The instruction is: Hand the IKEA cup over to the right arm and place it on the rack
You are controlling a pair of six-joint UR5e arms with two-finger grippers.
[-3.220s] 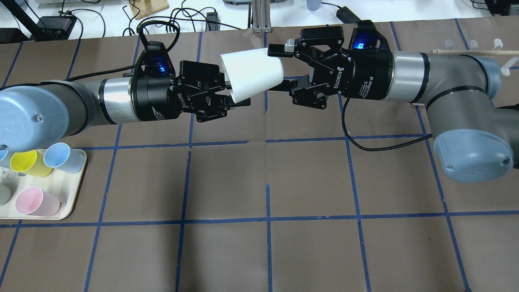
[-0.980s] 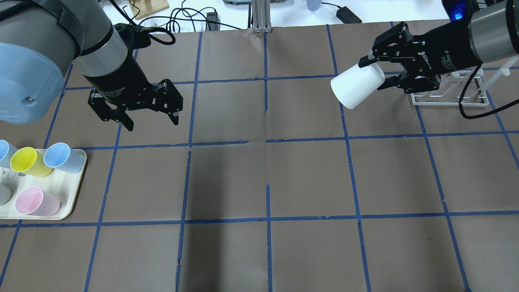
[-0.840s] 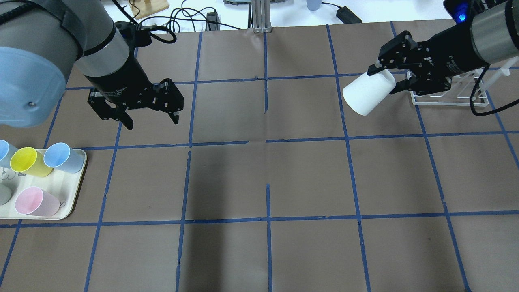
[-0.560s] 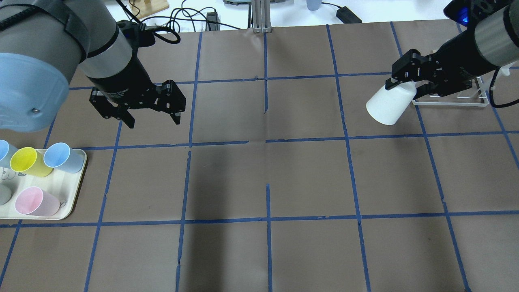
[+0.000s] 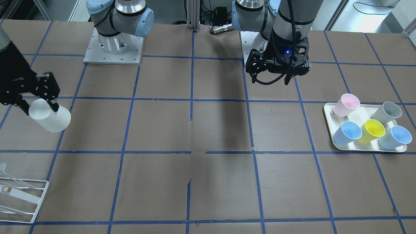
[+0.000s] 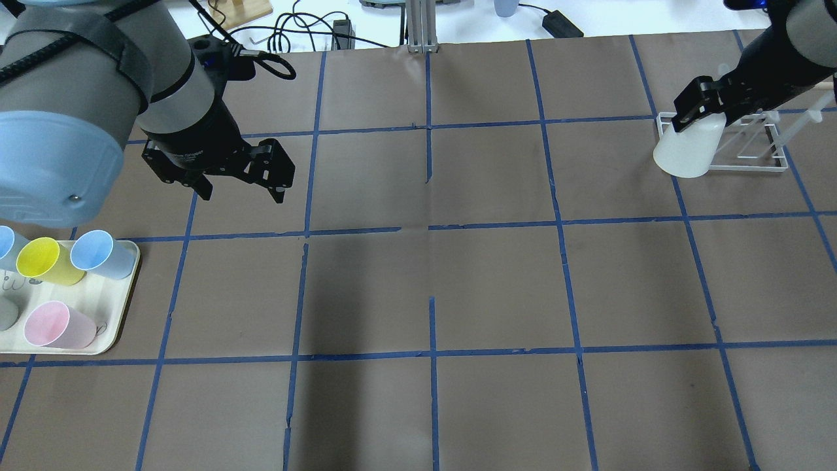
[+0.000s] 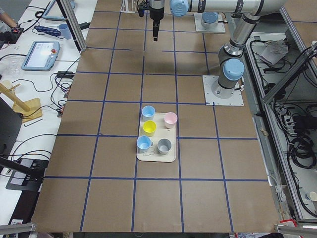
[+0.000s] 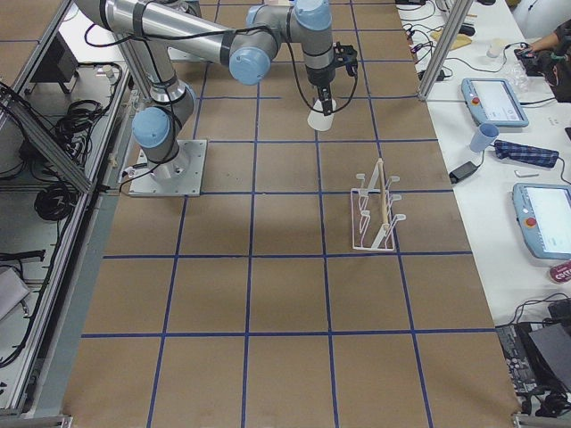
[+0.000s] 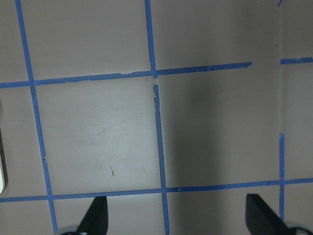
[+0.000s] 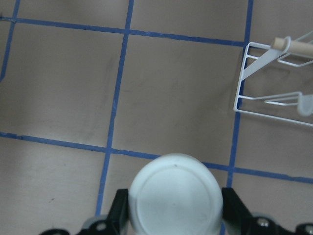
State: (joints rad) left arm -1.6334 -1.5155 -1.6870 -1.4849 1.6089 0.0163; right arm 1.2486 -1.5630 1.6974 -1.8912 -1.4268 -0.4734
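Observation:
My right gripper [image 6: 703, 123] is shut on the off-white IKEA cup [image 6: 686, 152] and grips it at the base. The cup's mouth points down and away from the gripper, and it is held above the table. It overlaps the left end of the white wire rack [image 6: 752, 149] in the overhead view. The right wrist view shows the cup's base [image 10: 173, 196] between the fingers, with the rack [image 10: 264, 78] ahead at upper right. In the front view the cup [image 5: 50, 119] is well short of the rack [image 5: 19, 198]. My left gripper [image 6: 243, 194] is open and empty over the left part of the table.
A cream tray [image 6: 116, 320] at the left edge holds pink, yellow, grey and blue cups; it also shows in the front view [image 5: 329, 130]. The brown table carries a grid of blue tape. Cables lie past the far edge.
The hand-over ended: my left gripper let go and drew back left. My right gripper carried the cup right to the rack and turned it mouth-down.

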